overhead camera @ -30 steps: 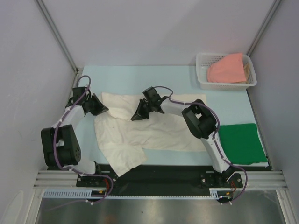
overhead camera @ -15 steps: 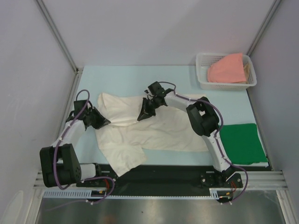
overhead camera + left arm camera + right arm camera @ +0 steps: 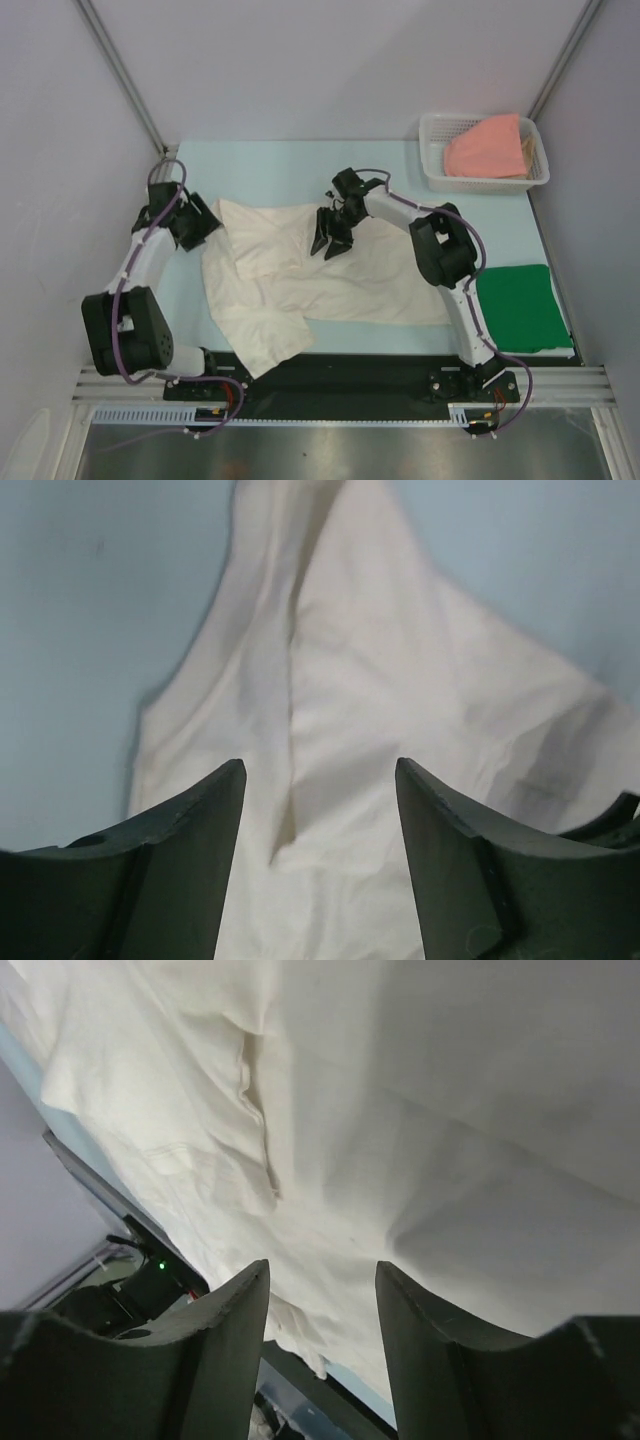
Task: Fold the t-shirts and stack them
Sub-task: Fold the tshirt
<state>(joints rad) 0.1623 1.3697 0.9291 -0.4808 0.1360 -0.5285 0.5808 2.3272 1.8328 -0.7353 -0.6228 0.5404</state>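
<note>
The cream-white t-shirt [image 3: 320,280] lies rumpled across the middle of the table, its far edge folded over and one sleeve hanging toward the near left. My left gripper [image 3: 205,222] stands open at the shirt's far left corner, cloth [image 3: 340,730] lying below its spread fingers. My right gripper [image 3: 328,238] is open just above the shirt's folded far edge, with the fabric [image 3: 400,1140] beneath it and nothing pinched. A dark green t-shirt [image 3: 520,305] lies folded at the near right. The salmon-pink t-shirt [image 3: 485,148] sits in the basket.
A white lattice basket [image 3: 434,160] stands at the far right corner. Grey walls close in the left, right and back sides. The black arm rail [image 3: 340,375] runs along the near edge, under the shirt's hanging sleeve.
Both grippers have opened and let go of the cream-white shirt. The folded far edge now lies flat on the shirt. The right gripper moved right, the left one moved up and left.
</note>
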